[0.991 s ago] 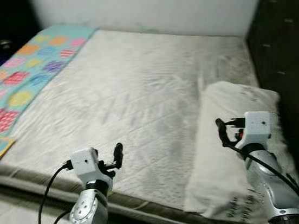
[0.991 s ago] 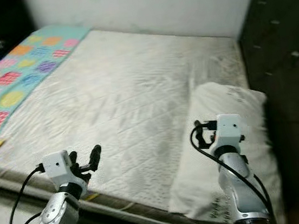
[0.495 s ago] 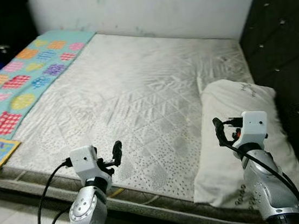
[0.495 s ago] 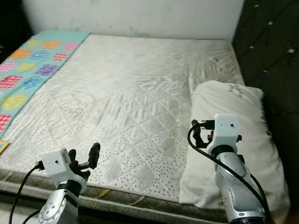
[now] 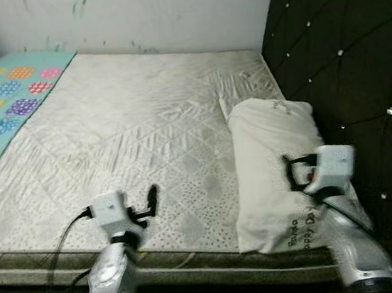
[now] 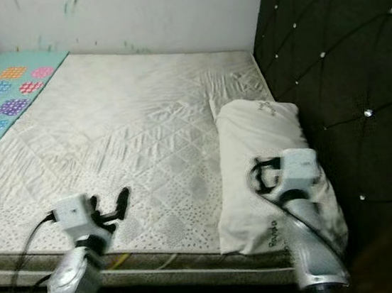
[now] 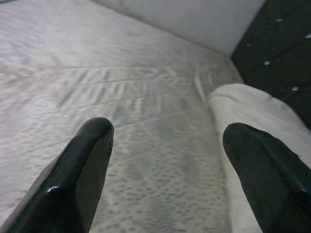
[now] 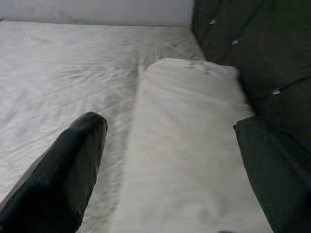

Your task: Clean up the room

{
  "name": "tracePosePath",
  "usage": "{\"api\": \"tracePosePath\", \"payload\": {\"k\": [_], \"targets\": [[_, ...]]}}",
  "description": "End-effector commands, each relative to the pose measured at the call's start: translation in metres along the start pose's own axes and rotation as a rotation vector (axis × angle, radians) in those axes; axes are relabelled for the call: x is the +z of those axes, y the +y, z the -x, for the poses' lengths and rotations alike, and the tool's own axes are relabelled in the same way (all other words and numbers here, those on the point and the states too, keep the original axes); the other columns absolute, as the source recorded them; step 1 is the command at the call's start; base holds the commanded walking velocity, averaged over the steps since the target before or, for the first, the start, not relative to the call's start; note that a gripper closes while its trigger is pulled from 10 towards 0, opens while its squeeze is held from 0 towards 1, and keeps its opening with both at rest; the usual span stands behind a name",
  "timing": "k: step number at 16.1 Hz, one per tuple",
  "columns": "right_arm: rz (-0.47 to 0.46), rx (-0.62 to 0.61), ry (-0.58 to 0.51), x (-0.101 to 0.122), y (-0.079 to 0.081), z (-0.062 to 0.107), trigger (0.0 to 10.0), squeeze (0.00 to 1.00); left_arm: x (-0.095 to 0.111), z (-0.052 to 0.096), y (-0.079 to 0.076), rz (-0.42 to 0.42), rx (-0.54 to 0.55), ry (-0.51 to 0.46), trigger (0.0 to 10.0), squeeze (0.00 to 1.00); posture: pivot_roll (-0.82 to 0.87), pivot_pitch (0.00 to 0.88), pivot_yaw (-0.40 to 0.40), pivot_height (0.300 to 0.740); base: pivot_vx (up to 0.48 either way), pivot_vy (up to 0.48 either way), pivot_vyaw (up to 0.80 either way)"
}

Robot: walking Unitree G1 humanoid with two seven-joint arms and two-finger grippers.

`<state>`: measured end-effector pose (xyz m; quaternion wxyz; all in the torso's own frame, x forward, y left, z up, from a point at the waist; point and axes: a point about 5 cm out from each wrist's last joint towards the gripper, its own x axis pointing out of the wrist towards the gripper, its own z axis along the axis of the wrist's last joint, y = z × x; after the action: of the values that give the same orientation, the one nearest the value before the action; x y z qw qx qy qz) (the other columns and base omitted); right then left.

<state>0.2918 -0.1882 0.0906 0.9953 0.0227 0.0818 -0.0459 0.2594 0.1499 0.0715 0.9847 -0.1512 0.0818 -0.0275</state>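
Over the bed (image 5: 129,126) I see my left gripper (image 7: 165,165), jaws wide, right gripper (image 8: 170,165) wide above pillow (image 5: 272,155).

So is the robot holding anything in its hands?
No, nothing is held. The left hand is open above the mattress, and the right hand is open above the pillow, not touching it.

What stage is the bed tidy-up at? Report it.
Done: nothing clearly; the white pillow lies flat on the mattress beside the dark headboard.
In hand: nothing. The left gripper and right gripper hover open, the right above the pillow.
Left: possibly the patterned blanket at the left edge.
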Motion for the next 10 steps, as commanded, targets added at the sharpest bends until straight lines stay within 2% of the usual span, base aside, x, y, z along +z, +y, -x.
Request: {"api": "tracePosePath", "payload": {"k": [1,10], "targets": [[0.009,-0.023,-0.011,0.0035,-0.0081,-0.0004,10.0,0.0,-0.0007,-0.0014,-0.0062,0.002,-0.011,0.0,10.0,0.0,-0.11,0.0,-0.016,0.74,0.0,0.48,0.0],[0.012,-0.016,0.002,0.0011,-0.0077,0.0006,10.0,0.0,-0.0023,-0.0007,-0.0064,0.001,-0.014,0.005,10.0,0.0,-0.11,0.0,-0.016,0.74,0.0,0.48,0.0]]}}
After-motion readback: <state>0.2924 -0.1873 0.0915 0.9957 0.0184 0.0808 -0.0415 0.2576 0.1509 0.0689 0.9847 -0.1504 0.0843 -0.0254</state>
